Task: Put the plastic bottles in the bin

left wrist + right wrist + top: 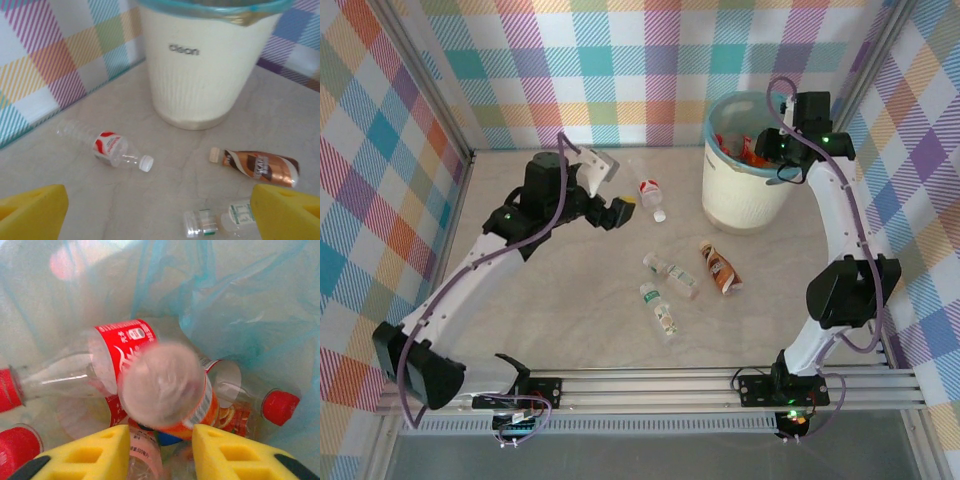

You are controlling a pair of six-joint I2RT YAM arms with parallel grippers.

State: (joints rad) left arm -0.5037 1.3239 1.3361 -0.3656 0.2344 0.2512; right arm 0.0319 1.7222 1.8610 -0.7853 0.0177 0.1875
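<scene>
The red-labelled bottle (pixel 107 148), lying ahead and slightly left near the bin (pixel 200 85) with its long axis almost finger to finger, is being faced by the nearer, wide-open, empty left gripper (pixel 159 215), while it cannot be told what, if anything, is being held by the right gripper (pixel 159 450) over the bin

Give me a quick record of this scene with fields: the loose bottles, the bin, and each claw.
loose bottles: four, all lying down: red-label bottle, brown bottle, green-label bottle, second green-label bottle
bin: upright at the far right, holding several red-capped bottles
left claw: open, empty, facing the loose bottles
right claw: above the bin's mouth; a blurred orange-label bottle just beyond its fingers; grip unclear
</scene>
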